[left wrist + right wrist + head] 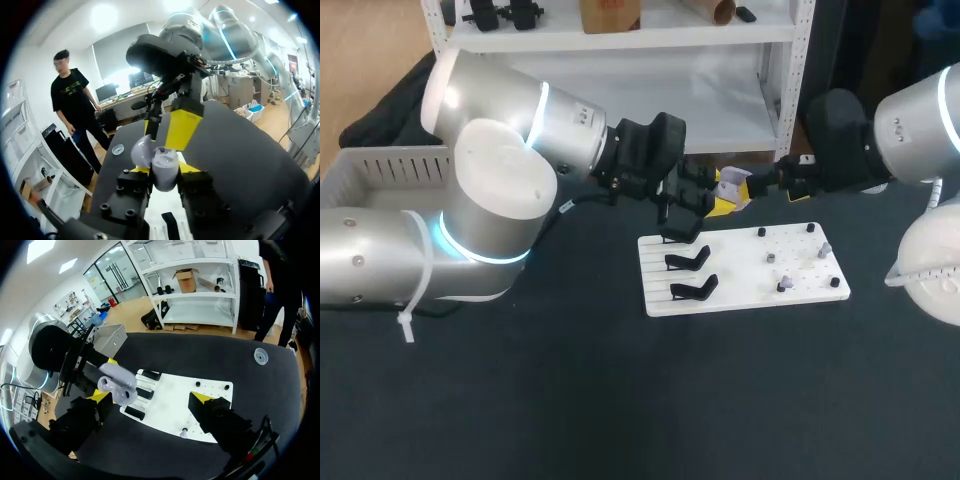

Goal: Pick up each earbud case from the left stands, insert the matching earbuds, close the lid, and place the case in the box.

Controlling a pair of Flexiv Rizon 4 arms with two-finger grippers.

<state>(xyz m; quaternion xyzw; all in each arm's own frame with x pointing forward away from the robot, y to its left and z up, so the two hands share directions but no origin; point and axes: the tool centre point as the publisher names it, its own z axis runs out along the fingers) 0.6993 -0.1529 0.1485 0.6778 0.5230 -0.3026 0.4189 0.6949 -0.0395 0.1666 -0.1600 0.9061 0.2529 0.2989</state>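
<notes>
Lavender earbud case (163, 167) is gripped by the left jaws, lid open, and held off the bench (620, 400) just past the 12 o'clock edge of the white board (740, 290). Right jaws are spread wide open (case just beside one yellow tip; contact can't be told). Black stands (692, 262) are seen on the board's 9 o'clock half, small earbuds (783, 285) on its 3 o'clock half. Grey box (380, 170) is set at the bench's 9 o'clock.
</notes>
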